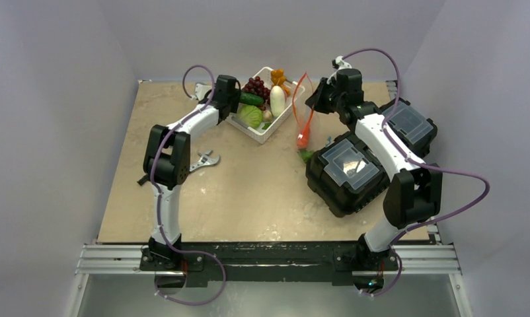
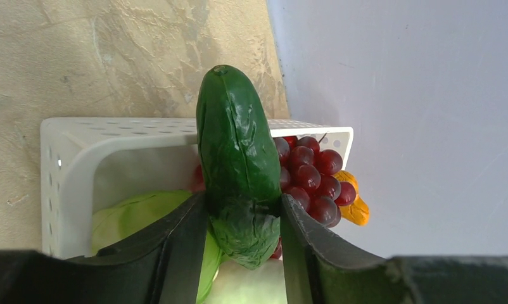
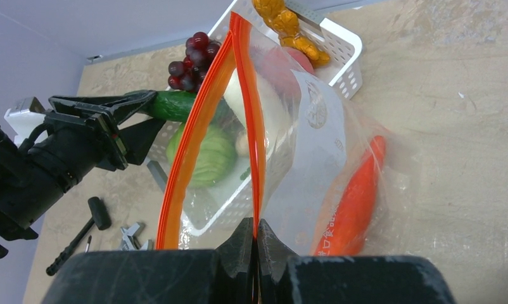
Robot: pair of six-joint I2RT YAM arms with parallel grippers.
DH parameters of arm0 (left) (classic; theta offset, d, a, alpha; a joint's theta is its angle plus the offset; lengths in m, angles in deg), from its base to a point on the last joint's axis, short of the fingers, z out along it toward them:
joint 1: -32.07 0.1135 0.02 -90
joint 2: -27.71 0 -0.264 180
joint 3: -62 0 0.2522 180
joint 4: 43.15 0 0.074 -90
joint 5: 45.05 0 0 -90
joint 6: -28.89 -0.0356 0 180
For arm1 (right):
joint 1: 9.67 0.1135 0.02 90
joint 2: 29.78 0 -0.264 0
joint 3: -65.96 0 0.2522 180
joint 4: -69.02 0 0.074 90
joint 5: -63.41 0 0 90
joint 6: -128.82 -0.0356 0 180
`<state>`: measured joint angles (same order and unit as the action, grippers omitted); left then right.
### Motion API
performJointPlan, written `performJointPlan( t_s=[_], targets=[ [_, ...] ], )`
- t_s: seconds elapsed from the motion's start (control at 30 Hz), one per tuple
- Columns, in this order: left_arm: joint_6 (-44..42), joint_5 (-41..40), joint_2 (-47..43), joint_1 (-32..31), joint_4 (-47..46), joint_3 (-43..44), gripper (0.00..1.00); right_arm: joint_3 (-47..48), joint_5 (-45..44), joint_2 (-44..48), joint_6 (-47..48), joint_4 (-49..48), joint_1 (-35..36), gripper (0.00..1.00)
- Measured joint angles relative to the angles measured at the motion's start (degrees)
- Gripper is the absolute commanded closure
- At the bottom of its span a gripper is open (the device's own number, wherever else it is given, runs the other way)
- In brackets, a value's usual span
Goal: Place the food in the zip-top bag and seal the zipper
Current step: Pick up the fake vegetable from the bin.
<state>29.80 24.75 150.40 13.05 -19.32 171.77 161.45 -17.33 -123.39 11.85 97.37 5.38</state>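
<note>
Two grips: left fingers (image 2: 183,244) clamped on the cucumber (image 2: 235,158), right fingers (image 3: 237,246) pinched together on the zipper (image 3: 251,126) of the bag (image 3: 315,145).

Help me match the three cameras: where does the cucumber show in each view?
Top external: cucumber over the back-left part of the basket, at the left pincer.
Left wrist: cucumber in the centre, upright in the picture, gripped between the pincer's fingers.
Right wrist: cucumber upper left, sticking out of the left pincer, left of the orange strip on the bag.
Shared landmark: the white basket.
</note>
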Motion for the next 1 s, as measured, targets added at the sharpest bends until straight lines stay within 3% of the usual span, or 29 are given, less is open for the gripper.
performJointPlan(
  t_s=[0.17, 0.27, 0.4, 0.5, 0.6, 0.8, 1.0],
  targets=[
    [0.2, 0.28, 0.11, 0.15, -0.09, 0.02, 0.43, 0.0, 0.61, 0.0, 0.0, 0.0, 0.0, 1.0],
    [0.2, 0.31, 0.42, 0.31, 0.37, 0.33, 0.41, 0.0, 0.79, 0.02, 0.0, 0.0, 0.0, 1.0],
    [0.2, 0.37, 1.14, 0.39, 0.7, 1.11, 0.52, 0.0, 0.79, 0.02, 0.0, 0.0, 0.0, 1.0],
    [0.09, 0.52, 1.44, 0.48, 0.11, 1.27, 0.68, 0.0, 0.79, 0.02, 0.0, 0.0, 0.0, 1.0],
    [-0.96, 0.76, 1.44, 0.66, -0.87, 1.25, 0.74, 0.0, 0.79, 0.02, 0.02, 0.0, 0.0, 1.0],
    [-8.2, 1.14, -4.04, 0.98, -5.84, -5.9, 0.76, 0.0, 0.79, 0.02, 0.02, 0.0, 0.0, 1.0],
    [-17.07, 5.9, -19.58, 1.14, -9.62, -17.18, 0.77, -0.57, 0.76, 1.18, 0.04, -0.02, 0.33, 1.0]
  ],
)
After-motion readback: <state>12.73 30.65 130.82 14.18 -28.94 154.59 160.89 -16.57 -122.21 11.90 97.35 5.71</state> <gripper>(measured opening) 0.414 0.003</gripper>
